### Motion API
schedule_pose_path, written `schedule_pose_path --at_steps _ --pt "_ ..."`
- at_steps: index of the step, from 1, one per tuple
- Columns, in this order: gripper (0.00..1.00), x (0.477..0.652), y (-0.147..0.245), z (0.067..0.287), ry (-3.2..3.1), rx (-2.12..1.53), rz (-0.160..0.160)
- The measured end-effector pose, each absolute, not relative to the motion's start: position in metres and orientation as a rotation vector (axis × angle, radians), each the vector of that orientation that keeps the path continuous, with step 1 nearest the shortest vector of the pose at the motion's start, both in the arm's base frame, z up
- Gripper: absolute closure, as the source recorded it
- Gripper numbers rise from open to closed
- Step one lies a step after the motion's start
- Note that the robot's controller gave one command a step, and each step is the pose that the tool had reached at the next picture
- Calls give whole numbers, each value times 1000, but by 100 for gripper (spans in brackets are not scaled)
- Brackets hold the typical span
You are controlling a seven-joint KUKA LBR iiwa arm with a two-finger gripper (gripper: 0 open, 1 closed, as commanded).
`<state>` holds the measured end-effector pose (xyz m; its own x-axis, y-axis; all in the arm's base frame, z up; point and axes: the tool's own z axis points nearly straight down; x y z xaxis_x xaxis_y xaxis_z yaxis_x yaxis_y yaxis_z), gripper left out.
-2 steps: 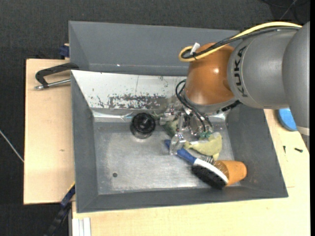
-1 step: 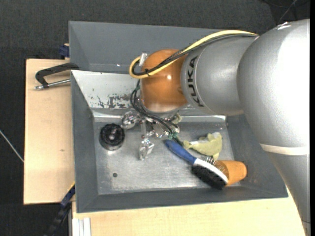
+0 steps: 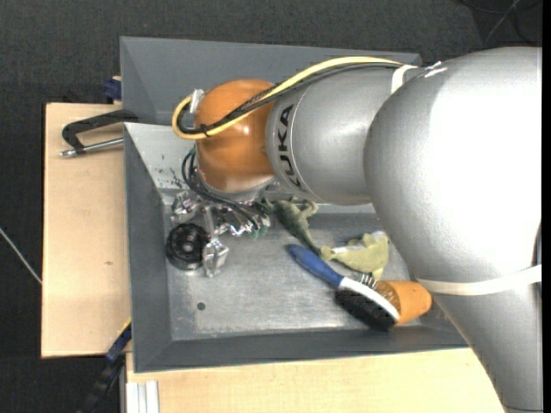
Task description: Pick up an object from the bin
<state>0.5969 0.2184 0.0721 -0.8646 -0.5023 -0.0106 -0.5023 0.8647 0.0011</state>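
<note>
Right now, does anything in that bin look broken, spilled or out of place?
Nothing looks broken or spilled. The brush lies slanted on the bin floor, its bristles against an orange thing, a pale toy animal beside it. Only oddity: dark specks on the left wall, perhaps scuffs.

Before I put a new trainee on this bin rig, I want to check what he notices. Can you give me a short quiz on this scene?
1. Multiple choice: what lies nearest the gripper? A) a black round disc; B) a red ball; C) a yellow cup.
2. True or false: the black bristle end of the blue-handled brush lies right beside an orange thing.
3. Fill in: the arm reaches in from the view's ____ side.

Key: 1 A; 2 true; 3 right.
</note>
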Motion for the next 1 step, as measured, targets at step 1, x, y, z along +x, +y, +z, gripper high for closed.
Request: schedule_pose_path --at_steps 1 --pt "100 598 216 74 3024 -807 7"
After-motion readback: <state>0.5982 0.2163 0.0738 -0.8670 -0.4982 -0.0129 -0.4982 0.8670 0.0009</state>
